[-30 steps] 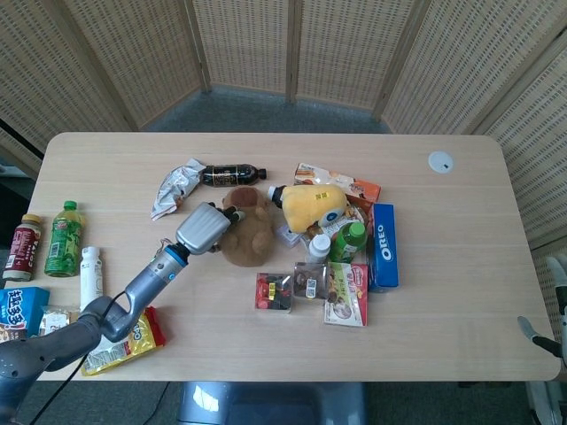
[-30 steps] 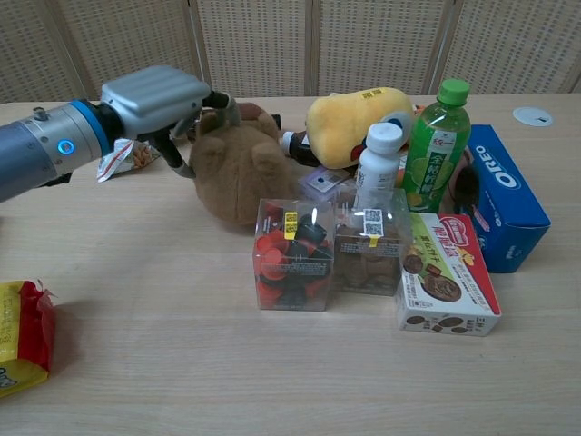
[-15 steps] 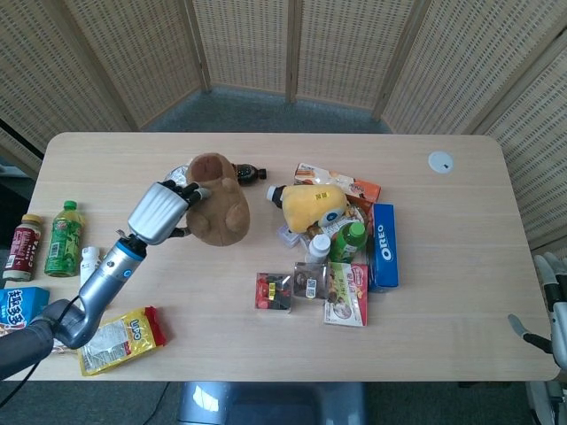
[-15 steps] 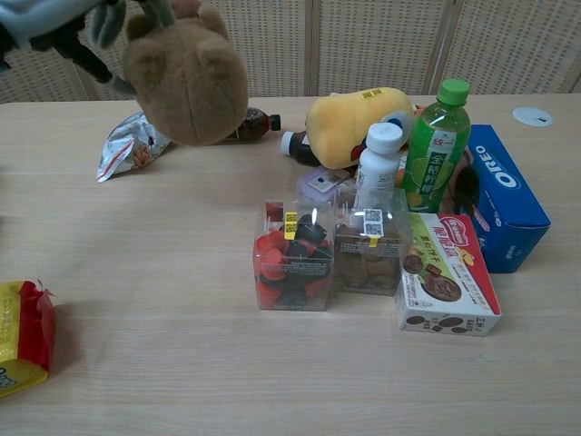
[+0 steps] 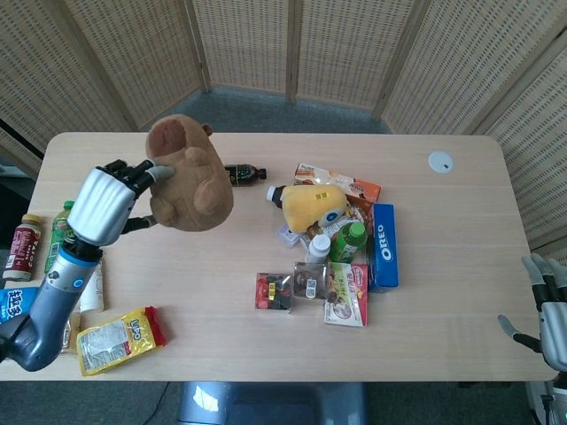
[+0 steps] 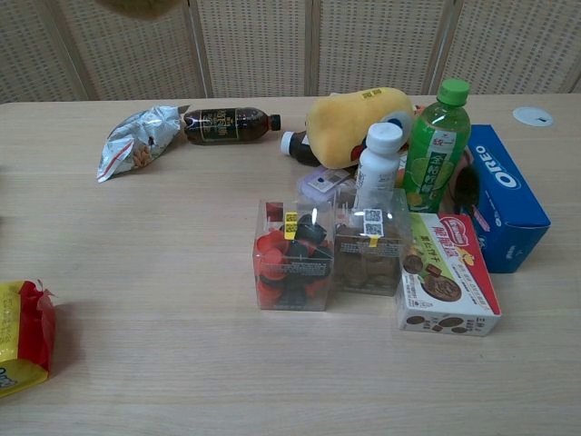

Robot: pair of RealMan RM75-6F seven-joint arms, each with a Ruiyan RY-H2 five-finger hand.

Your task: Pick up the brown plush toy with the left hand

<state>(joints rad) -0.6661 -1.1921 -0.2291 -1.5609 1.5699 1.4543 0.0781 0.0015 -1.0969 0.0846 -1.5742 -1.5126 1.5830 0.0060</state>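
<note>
The brown plush toy [image 5: 188, 174] hangs high above the table's left half in the head view, gripped by my left hand [image 5: 111, 198], whose fingers wrap its left side. Only a sliver of the toy's underside [image 6: 138, 6] shows at the top edge of the chest view; the left hand is out of that view. My right hand [image 5: 547, 305] sits off the table's right edge at the lower right of the head view, fingers apart, holding nothing.
A dark bottle [image 5: 244, 174] and a silver snack bag [image 6: 134, 144] lie below the toy. A yellow plush [image 5: 310, 204], green bottle [image 6: 436, 142], white bottle [image 6: 376, 176], Oreo box [image 5: 383, 245] and snack boxes [image 6: 295, 254] cluster at the centre. Bottles [image 5: 62, 237] and a yellow packet [image 5: 120, 337] line the left edge.
My left hand has lifted the brown plush toy off the table and carried it up and to the left; it has left the chest view. The right hand has stayed at about the same height.
</note>
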